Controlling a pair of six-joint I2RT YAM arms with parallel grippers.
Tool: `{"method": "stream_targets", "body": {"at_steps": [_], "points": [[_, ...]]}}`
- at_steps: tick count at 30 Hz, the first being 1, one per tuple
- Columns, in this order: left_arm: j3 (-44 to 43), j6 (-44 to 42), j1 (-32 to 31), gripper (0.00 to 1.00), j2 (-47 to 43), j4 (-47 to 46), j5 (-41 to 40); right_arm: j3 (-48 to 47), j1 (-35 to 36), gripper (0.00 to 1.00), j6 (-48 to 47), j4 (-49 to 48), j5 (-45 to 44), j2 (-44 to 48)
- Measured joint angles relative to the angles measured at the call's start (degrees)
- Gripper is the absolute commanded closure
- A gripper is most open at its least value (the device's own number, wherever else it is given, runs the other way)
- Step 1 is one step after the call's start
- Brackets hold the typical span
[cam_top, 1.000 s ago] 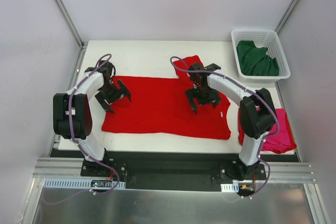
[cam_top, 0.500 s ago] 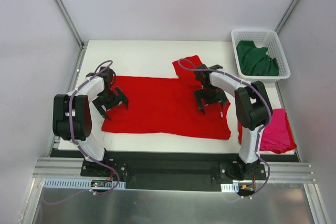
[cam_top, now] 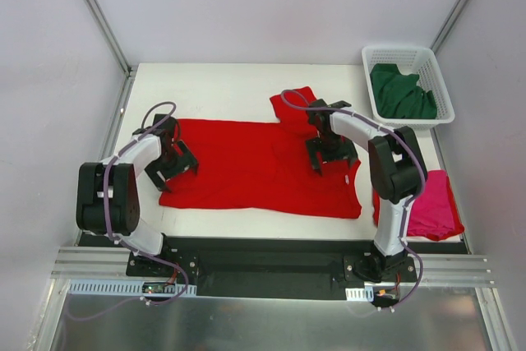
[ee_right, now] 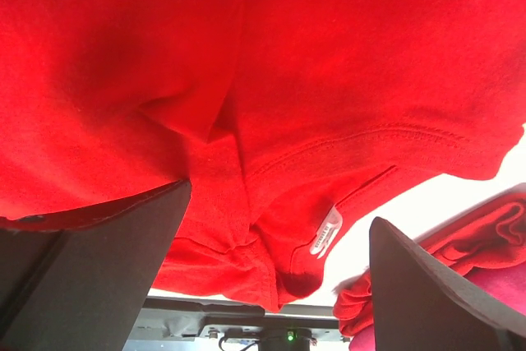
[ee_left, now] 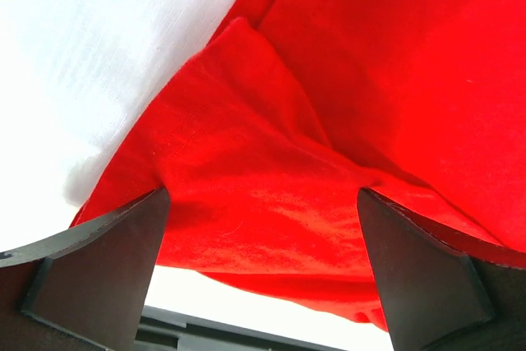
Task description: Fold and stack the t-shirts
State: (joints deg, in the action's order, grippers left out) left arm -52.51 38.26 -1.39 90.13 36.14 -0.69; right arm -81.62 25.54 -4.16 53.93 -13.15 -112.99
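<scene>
A bright red t-shirt [cam_top: 246, 166] lies spread across the table, one sleeve [cam_top: 294, 104] sticking out at the far side. My left gripper [cam_top: 173, 166] stands open over its left hem, red cloth [ee_left: 271, 178] between the wide-apart fingers [ee_left: 99, 269]. My right gripper [cam_top: 331, 159] is open low over the collar end, where a white label [ee_right: 326, 240] shows between its fingers [ee_right: 427, 293]. A magenta-pink t-shirt [cam_top: 436, 207] lies folded at the near right. A dark green t-shirt [cam_top: 400, 92] is bunched in the basket.
The white lattice basket [cam_top: 408, 53] stands at the far right corner. White tabletop [cam_top: 222, 88] stretches behind the red shirt. Metal frame posts rise at both far corners, and the table's near edge carries a black rail [cam_top: 263, 252].
Both grippers have come down lower onto the red shirt. The left one slid toward the shirt's left edge; the right one shifted right toward the collar. Both stayed open.
</scene>
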Motion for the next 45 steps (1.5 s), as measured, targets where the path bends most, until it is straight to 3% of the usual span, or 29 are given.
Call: {"method": "stream_targets", "body": {"at_steps": [17,24,27,29,31,32,38,45], "points": [[5.6,-0.2,0.0,0.01,-10.9,-5.7,1.2,-0.5,-0.7,0.04,-0.1,-0.7,-0.9,-1.1],[5.9,-0.4,0.0,0.01,-15.8,-5.9,4.0,9.8,-0.9,0.01,2.8,-1.3,5.1,15.6],[6.4,-0.4,0.0,0.01,-14.3,-5.8,4.7,16.2,-0.2,0.11,4.6,-1.7,9.4,23.5],[6.4,-0.4,0.0,0.01,-12.8,-5.8,5.1,20.7,0.3,0.35,5.6,-2.0,11.4,26.5],[6.4,-0.5,0.0,0.01,-11.7,-5.8,5.3,25.1,0.8,0.51,6.3,-2.7,13.1,27.6],[6.4,-0.7,0.0,0.01,-11.4,-5.8,5.5,26.9,0.9,0.54,6.6,-3.0,13.7,27.7],[6.4,-1.6,0.0,0.01,-11.2,-5.8,6.6,33.9,1.2,0.53,7.5,-4.6,12.9,28.5],[6.4,-2.2,0.0,0.01,-11.2,-5.8,6.5,32.0,1.6,0.50,7.0,-4.1,5.6,30.5]]}}
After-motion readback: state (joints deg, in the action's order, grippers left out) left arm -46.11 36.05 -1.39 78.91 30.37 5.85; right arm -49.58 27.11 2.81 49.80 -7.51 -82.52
